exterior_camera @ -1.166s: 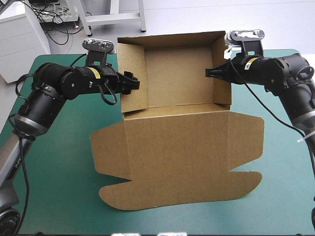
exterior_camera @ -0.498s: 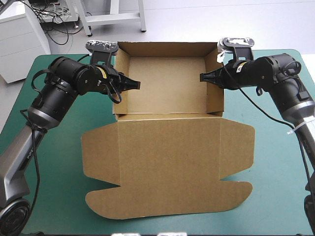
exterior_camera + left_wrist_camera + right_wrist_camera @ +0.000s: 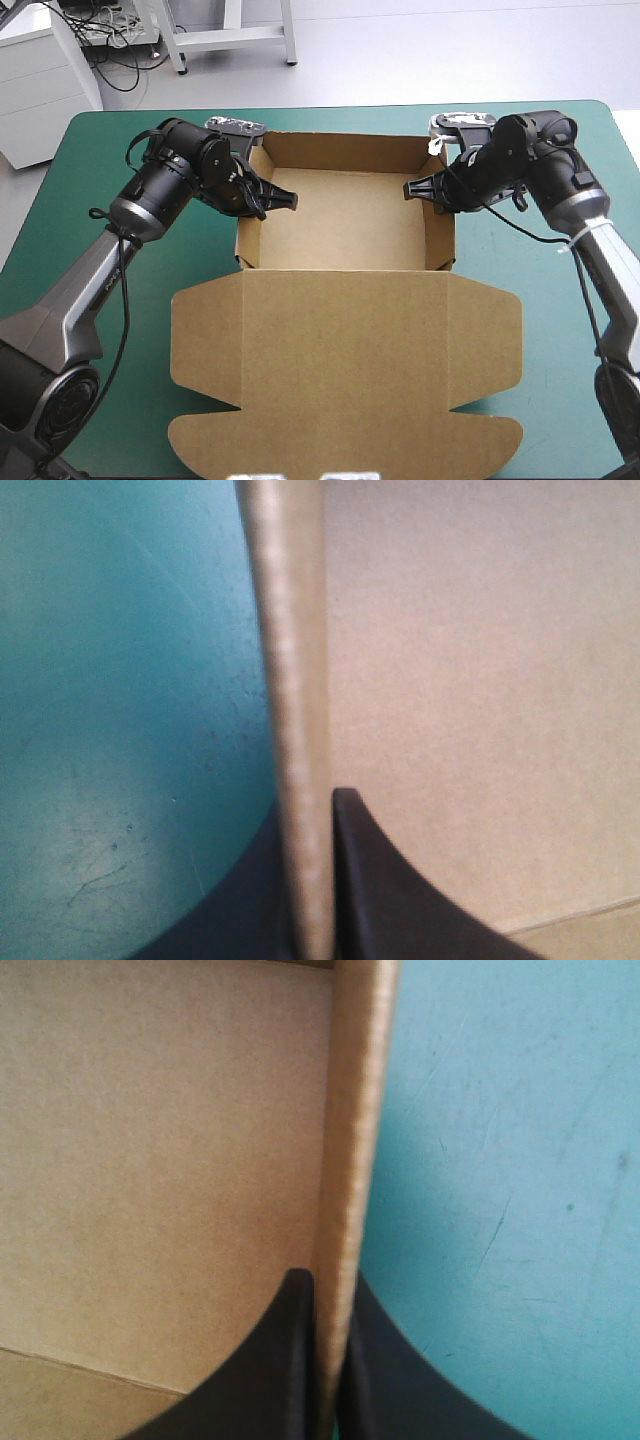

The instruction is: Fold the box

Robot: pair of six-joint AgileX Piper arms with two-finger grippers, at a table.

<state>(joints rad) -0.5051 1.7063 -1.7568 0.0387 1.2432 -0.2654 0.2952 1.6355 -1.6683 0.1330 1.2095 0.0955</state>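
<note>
My left claw [image 3: 285, 200] is clamped on the box [image 3: 345, 225], on the wall at the tray's 9 o'clock side [image 3: 246, 240]. In my left wrist view, one black finger [image 3: 385, 900] presses the wall's inner face and the other presses its outer face. The board's edge runs straight out between them with no gap to spare. Brown floor lies on the inner side of that wall and the teal-green cover [image 3: 560, 330] on the outer side.

My right claw [image 3: 410, 190] grips the same way on the wall at the tray's 3 o'clock side [image 3: 441, 235]. My right wrist view shows one finger [image 3: 275, 1360] inside the tray and its partner outside, all but touching, with the upright board between them.

Seen from above, with the table's far edge as 12 o'clock, both claws reach in over the tops of their walls and point toward each other across the tray. All the tray's walls stand upright, including the back wall [image 3: 345, 152] at 12 o'clock. The tray is held in the air above the far half of the table, about midway between the 9 and 3 o'clock edges.

The lid [image 3: 345, 360] hangs in the air above the cover, spread from the tray's near wall toward 6 o'clock. It has a rounded flap at each side, and its end flap [image 3: 345, 445] comes close to the table's near edge.
</note>
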